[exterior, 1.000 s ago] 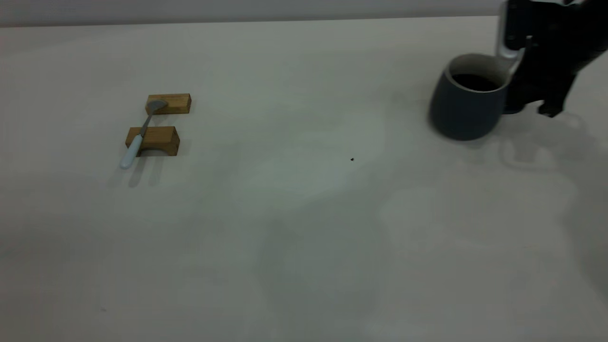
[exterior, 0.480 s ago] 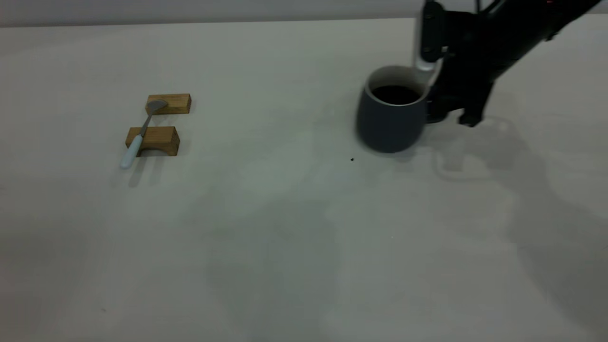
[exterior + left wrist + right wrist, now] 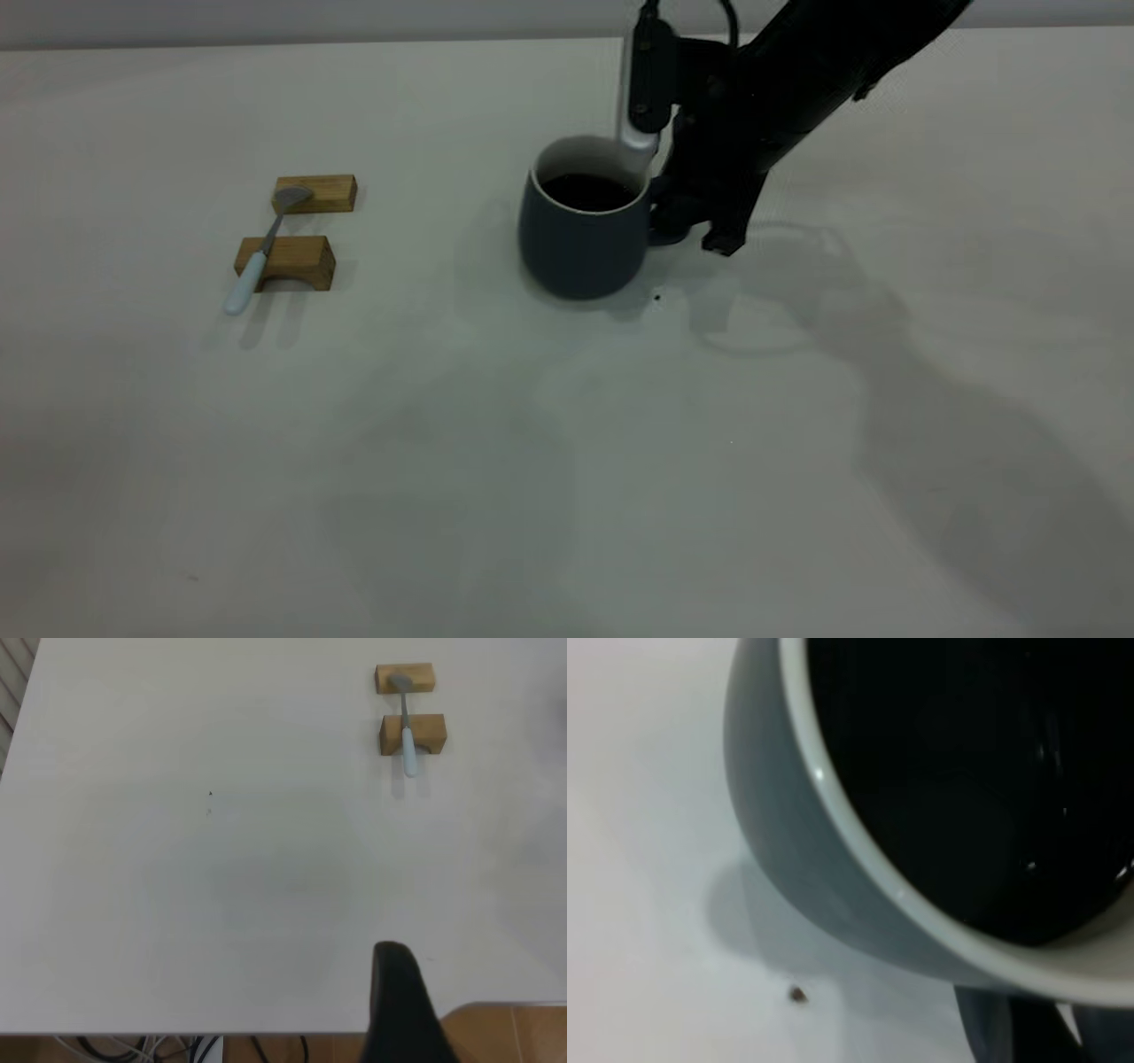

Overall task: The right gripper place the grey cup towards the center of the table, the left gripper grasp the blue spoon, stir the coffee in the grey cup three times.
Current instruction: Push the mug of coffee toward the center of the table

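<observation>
Right gripper (image 3: 660, 190) fingers closed on grey cup (image 3: 580, 239) at handle side, frame centre; bare counter (image 3: 567, 461) all round. Left gripper (image 3: 403, 1005) fingers: empty; open or shut, cannot tell.

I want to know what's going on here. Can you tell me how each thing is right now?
grey cup: upright, mid-table, held by its handle side.
coffee: inside the cup, unspilled.
right gripper: shut on the cup.
blue spoon: resting across two wooden blocks, untouched.
left gripper: away from the spoon.
</observation>
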